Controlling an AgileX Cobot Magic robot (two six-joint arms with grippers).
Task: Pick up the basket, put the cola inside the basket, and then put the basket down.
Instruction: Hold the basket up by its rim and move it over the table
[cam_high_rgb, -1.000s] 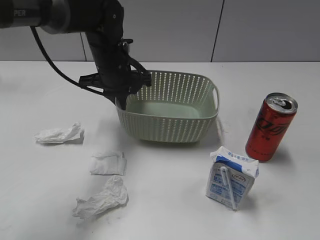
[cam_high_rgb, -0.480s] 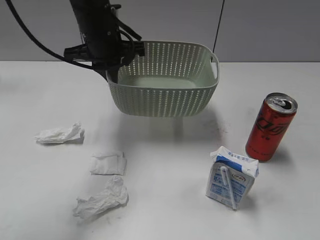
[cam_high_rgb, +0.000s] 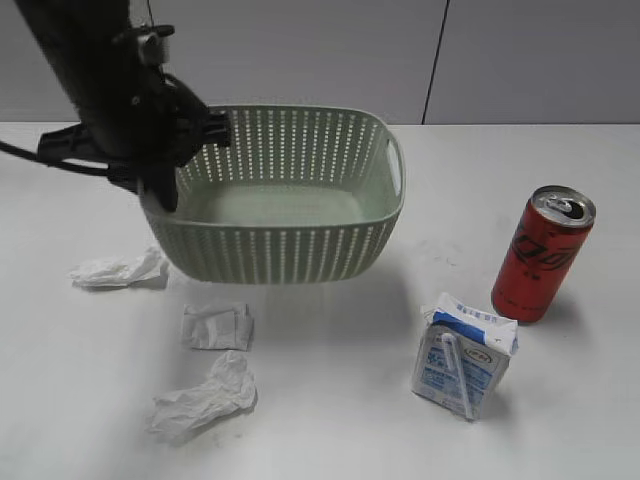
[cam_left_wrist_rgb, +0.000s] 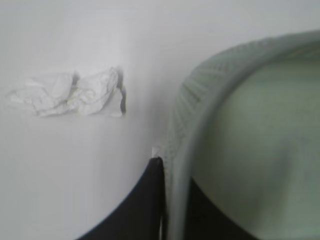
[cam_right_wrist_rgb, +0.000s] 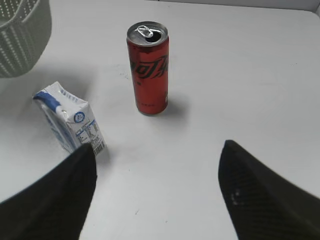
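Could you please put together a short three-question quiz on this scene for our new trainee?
1. True or false: the basket is resting flat on the table.
2. Which item stands nearest the cola? A) a crumpled tissue B) the drink carton C) the basket
3. Fill in: the right end effector is ____ and holds nothing.

Key
1. False: the left end effector grips its rim and holds it raised and tilted, with its shadow on the table below.
2. B.
3. Open: its fingers are spread wide, with the cola standing ahead between them.
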